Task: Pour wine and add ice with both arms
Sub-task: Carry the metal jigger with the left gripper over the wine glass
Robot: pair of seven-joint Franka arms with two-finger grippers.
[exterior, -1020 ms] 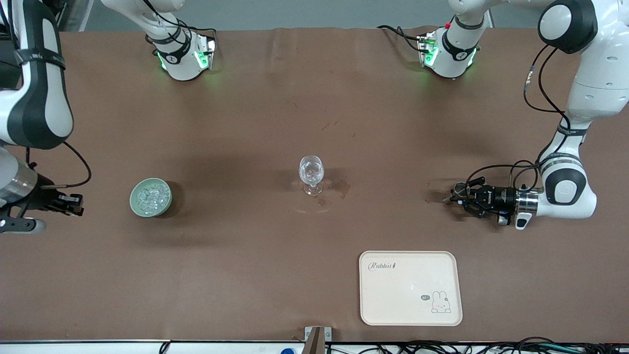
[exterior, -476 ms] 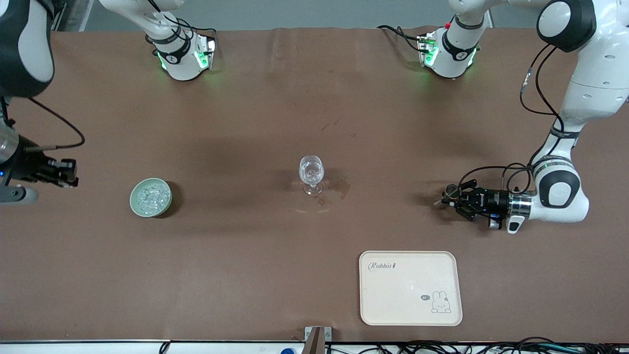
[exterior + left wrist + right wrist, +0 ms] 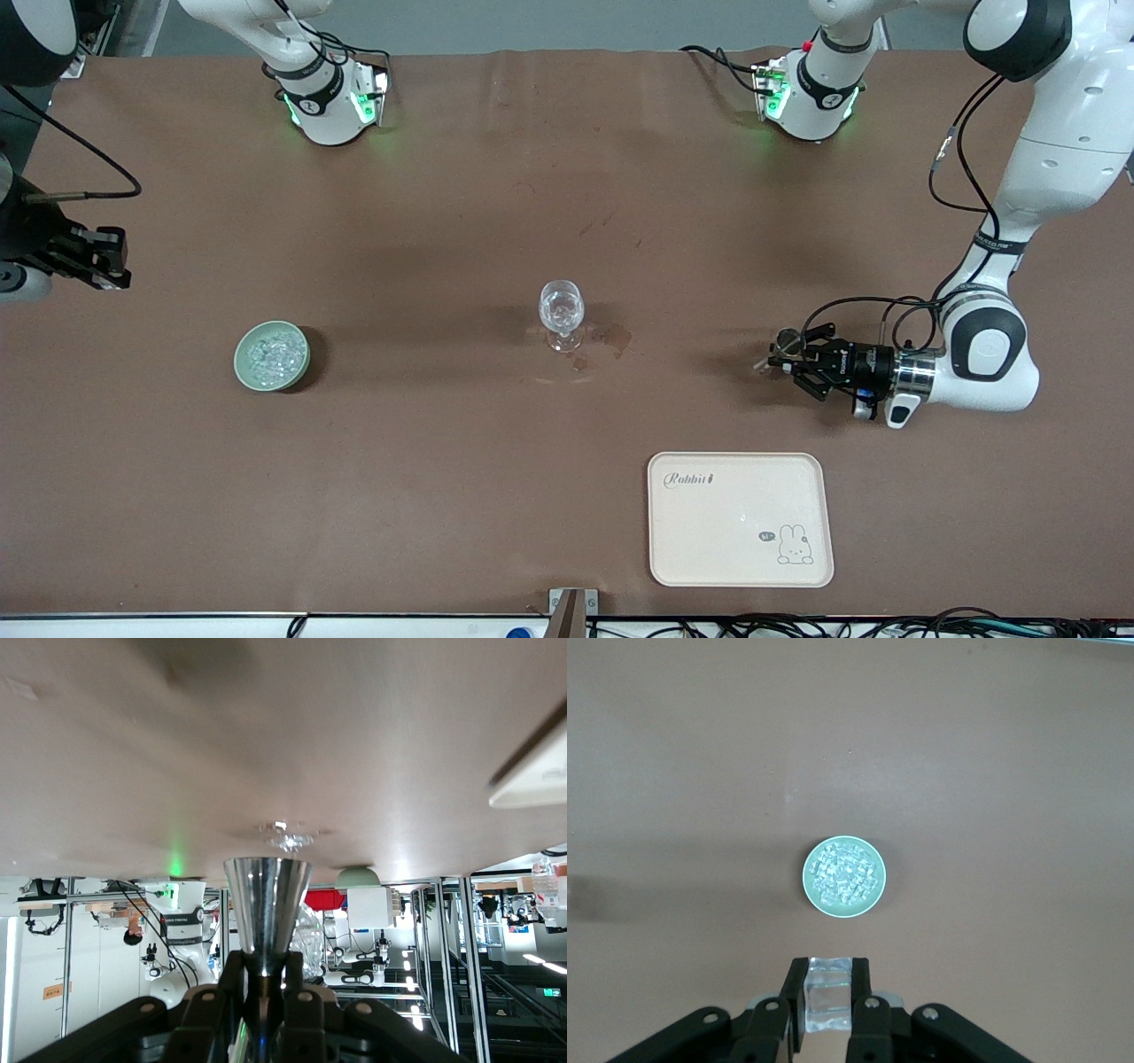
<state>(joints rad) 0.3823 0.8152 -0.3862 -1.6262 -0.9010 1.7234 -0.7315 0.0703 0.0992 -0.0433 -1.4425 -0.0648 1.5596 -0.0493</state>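
Note:
My left gripper (image 3: 781,358) is shut on the waist of the shiny metal jigger (image 3: 769,356), held upright low over the table between the clear stemmed glass (image 3: 561,312) and the left arm's end. In the left wrist view the jigger (image 3: 266,895) sits between my left gripper's (image 3: 264,970) fingers, its mouths facing up and down. My right gripper (image 3: 104,259) is up over the right arm's end of the table, shut on one clear ice cube (image 3: 829,997). The pale green bowl (image 3: 272,355) holds the ice heap (image 3: 842,875). No wine shows.
A cream tray (image 3: 740,518) with a rabbit print lies nearer to the front camera than my left gripper; its edge shows in the left wrist view (image 3: 532,780). A dark wet stain (image 3: 613,338) lies beside the glass's foot.
My right gripper has risen away from the bowl with the ice cube. My left gripper has moved a little toward the glass with the jigger.

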